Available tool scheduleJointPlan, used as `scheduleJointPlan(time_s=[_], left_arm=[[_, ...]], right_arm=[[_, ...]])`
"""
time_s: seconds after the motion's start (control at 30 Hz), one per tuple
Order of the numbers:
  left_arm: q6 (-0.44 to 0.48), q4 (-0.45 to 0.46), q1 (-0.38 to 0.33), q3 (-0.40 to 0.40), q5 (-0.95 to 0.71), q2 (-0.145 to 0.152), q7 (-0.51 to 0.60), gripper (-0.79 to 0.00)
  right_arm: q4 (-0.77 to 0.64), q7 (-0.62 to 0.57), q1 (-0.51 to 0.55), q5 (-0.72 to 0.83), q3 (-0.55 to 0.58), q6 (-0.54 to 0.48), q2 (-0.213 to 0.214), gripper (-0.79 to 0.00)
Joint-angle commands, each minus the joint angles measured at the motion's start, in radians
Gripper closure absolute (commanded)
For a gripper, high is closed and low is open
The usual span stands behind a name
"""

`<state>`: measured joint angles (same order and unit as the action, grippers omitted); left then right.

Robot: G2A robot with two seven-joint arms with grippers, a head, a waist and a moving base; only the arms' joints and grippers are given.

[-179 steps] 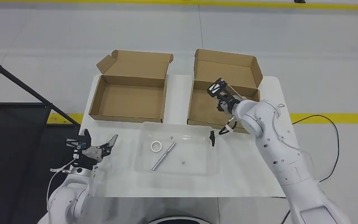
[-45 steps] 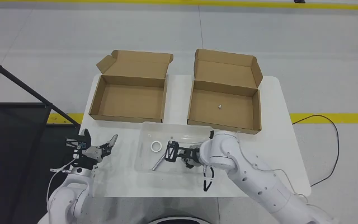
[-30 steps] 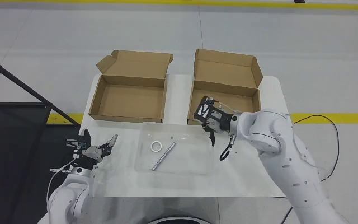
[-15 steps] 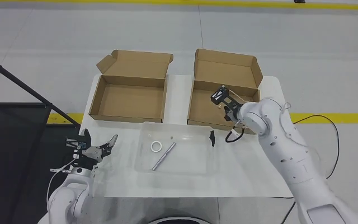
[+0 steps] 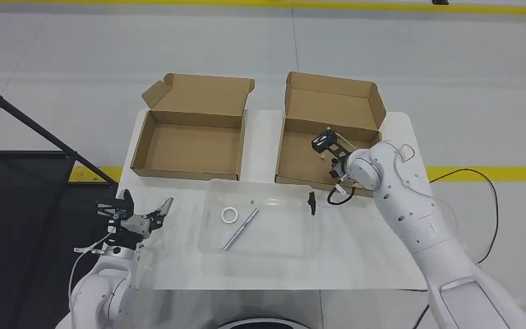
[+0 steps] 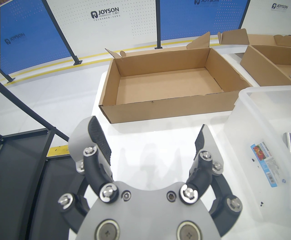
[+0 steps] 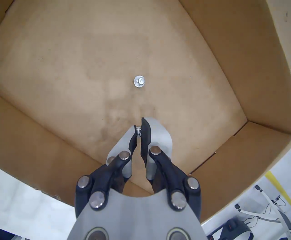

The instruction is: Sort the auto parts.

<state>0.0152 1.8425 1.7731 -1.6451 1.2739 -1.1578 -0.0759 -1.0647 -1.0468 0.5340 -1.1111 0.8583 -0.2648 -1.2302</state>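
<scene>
Right gripper point(image 7: 138, 128): nearly closed, pinching small screw point(image 7: 138, 134) above floor of right cardboard box point(image 7: 68, 68). On that floor, apart from tips: flanged bolt point(image 7: 139, 81). In clear tray point(image 5: 215, 238): white ring point(image 5: 229, 215), metal rod point(image 5: 240, 229). Left gripper point(image 6: 147, 127): wide apart, empty, near table's point(image 5: 181, 271) left edge.

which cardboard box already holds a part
The brown cardboard box under the right end effector: a small silver bolt lies inside; the other box is empty.

White table point(image 5: 185, 247); black rack point(image 5: 41, 214) beside it; blue panels point(image 6: 29, 18) beyond.
</scene>
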Motion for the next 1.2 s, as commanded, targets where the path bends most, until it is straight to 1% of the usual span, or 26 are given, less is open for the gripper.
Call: scheduleJointPlan(time_s=[0.0, 0.03, 0.1, 0.2, 0.27, 0.33, 0.37, 0.47, 0.57, 0.67, 0.8, 0.93, 1.0, 1.1, 1.17], left_arm=[[0.000, 0.000, 0.000, 0.000, 0.000, 0.000, 0.000, -0.785], [0.000, 0.000, 0.000, 0.000, 0.000, 0.000, 0.000, -0.785], [0.000, 0.000, 0.000, 0.000, 0.000, 0.000, 0.000, -0.785], [0.000, 0.000, 0.000, 0.000, 0.000, 0.000, 0.000, -0.785], [0.000, 0.000, 0.000, 0.000, 0.000, 0.000, 0.000, -0.785], [0.000, 0.000, 0.000, 0.000, 0.000, 0.000, 0.000, -0.785], [0.000, 0.000, 0.000, 0.000, 0.000, 0.000, 0.000, -0.785], [0.000, 0.000, 0.000, 0.000, 0.000, 0.000, 0.000, -0.785], [0.006, 0.008, -0.008, -0.003, 0.007, 0.000, -0.002, -0.785], [0.053, 0.041, -0.023, -0.011, 0.048, 0.004, 0.001, -0.785], [0.135, 0.112, -0.044, -0.018, 0.127, 0.012, 0.042, -0.785], [0.240, 0.204, -0.070, -0.005, 0.200, 0.020, 0.134, -0.785], [0.315, 0.247, -0.082, 0.009, 0.223, 0.025, 0.200, -0.785], [0.430, 0.310, -0.109, 0.030, 0.266, 0.033, 0.300, -0.785], [0.488, 0.343, -0.133, 0.051, 0.282, 0.036, 0.368, -0.785]], right_arm=[[-0.016, -0.011, 0.001, -0.008, 0.001, 0.010, 0.000, -0.268], [-0.028, -0.019, 0.002, -0.013, 0.002, 0.014, 0.000, -0.320], [-0.054, -0.033, 0.006, -0.023, 0.007, 0.019, 0.002, -0.376], [-0.102, -0.051, 0.015, -0.035, 0.024, 0.020, 0.007, -0.548], [-0.140, -0.061, 0.025, -0.040, 0.039, 0.017, 0.013, -0.637], [-0.181, -0.068, 0.037, -0.044, 0.060, 0.014, 0.019, -0.754], [-0.204, -0.072, 0.044, -0.048, 0.071, 0.013, 0.023, -0.785], [-0.292, -0.074, 0.074, -0.058, 0.109, 0.007, 0.035, -0.785], [-0.406, -0.062, 0.126, -0.070, 0.156, -0.023, 0.052, -0.785], [-0.541, -0.045, 0.200, -0.104, 0.211, -0.065, 0.073, -0.785], [-0.724, -0.002, 0.317, -0.182, 0.281, -0.141, 0.101, -0.785], [-0.875, 0.101, 0.439, -0.241, 0.356, -0.247, 0.126, -0.785], [-0.928, 0.156, 0.499, -0.264, 0.396, -0.284, 0.137, -0.785], [-0.988, 0.189, 0.582, -0.316, 0.449, -0.290, 0.148, -0.785], [-1.019, 0.204, 0.628, -0.343, 0.478, -0.282, 0.154, -0.785]])
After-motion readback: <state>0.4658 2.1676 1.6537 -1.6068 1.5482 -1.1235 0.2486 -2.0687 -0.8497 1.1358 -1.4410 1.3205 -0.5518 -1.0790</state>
